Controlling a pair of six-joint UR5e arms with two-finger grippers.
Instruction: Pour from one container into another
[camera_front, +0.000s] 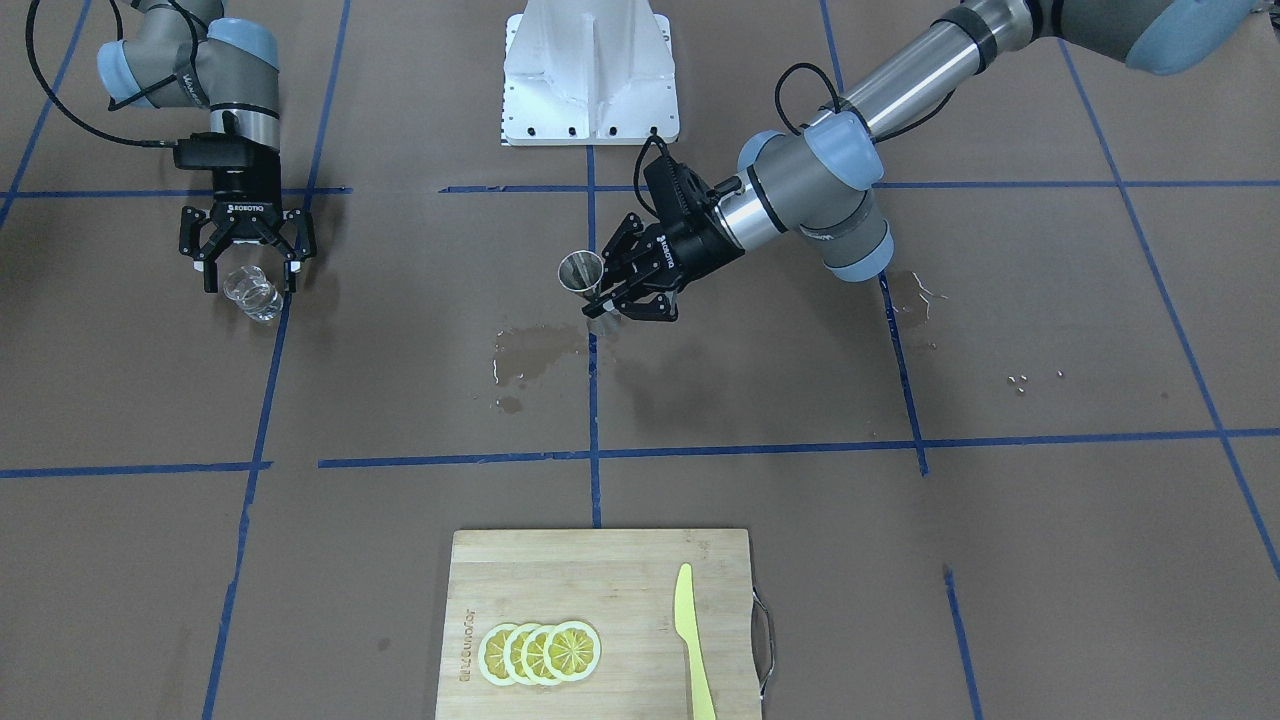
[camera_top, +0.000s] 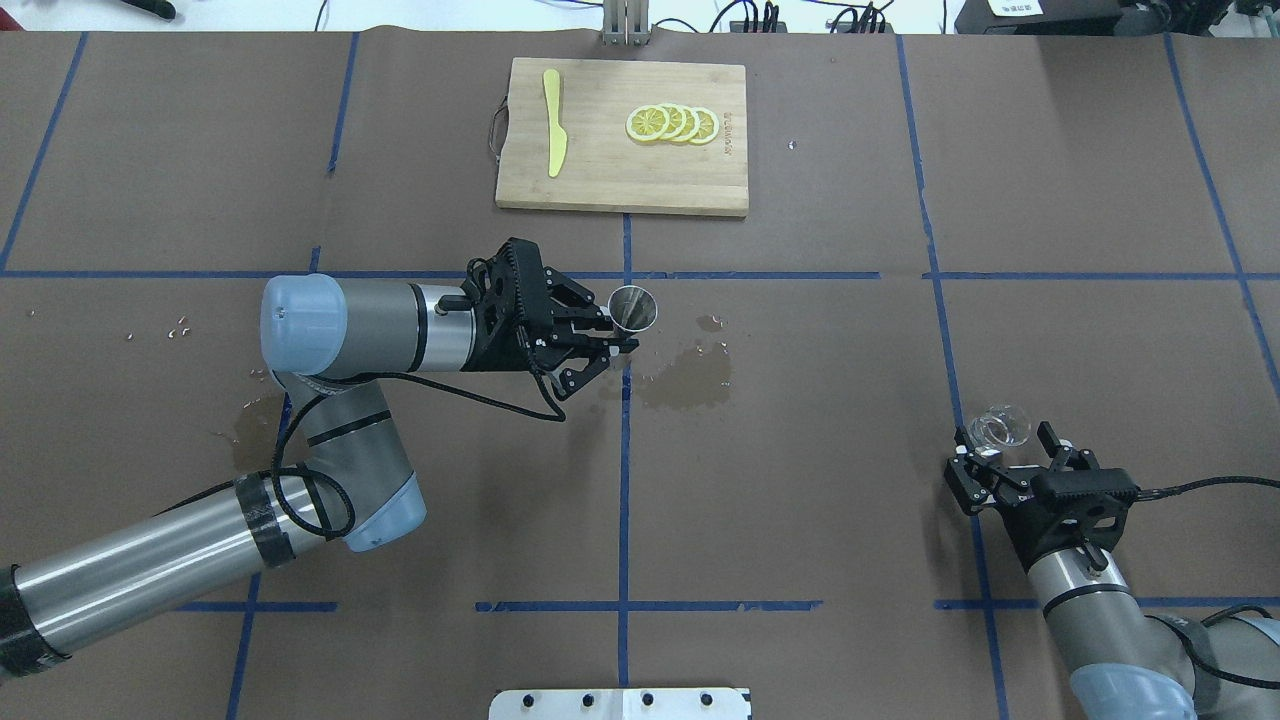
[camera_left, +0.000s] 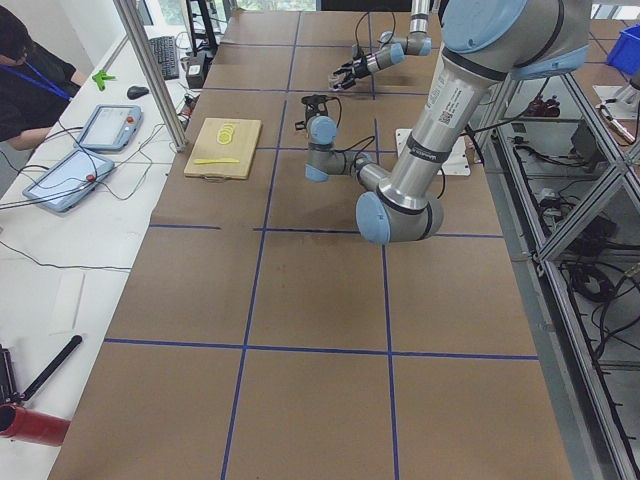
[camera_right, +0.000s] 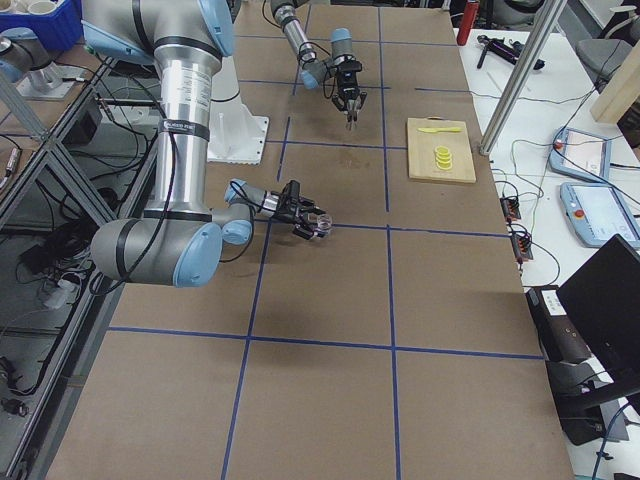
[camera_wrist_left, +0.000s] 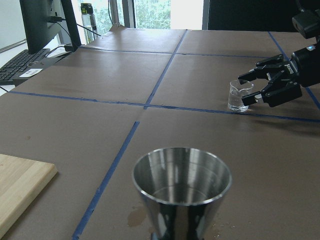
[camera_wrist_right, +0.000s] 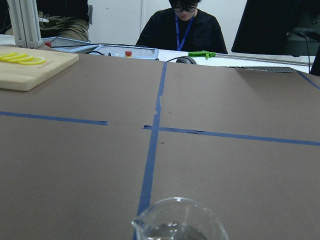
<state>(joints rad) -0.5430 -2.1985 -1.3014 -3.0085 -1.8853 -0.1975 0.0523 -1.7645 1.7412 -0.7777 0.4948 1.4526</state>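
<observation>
Left arm (camera_top: 340, 325) is stretched way out toward the middle, wrist slanted downward, and its tool (camera_top: 622, 343) is clamped on the jigger (camera_top: 633, 306). Right arm (camera_top: 1075, 580) sits back on its own side, its tool (camera_top: 1002, 440) tipped down, fingers spread wide around the beaker (camera_top: 1000, 426).

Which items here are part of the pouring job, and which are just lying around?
Part of the job:
glass beaker
steel jigger

Lying about:
cutting board
lemon slices
yellow knife
wet patch on the table cover
</observation>
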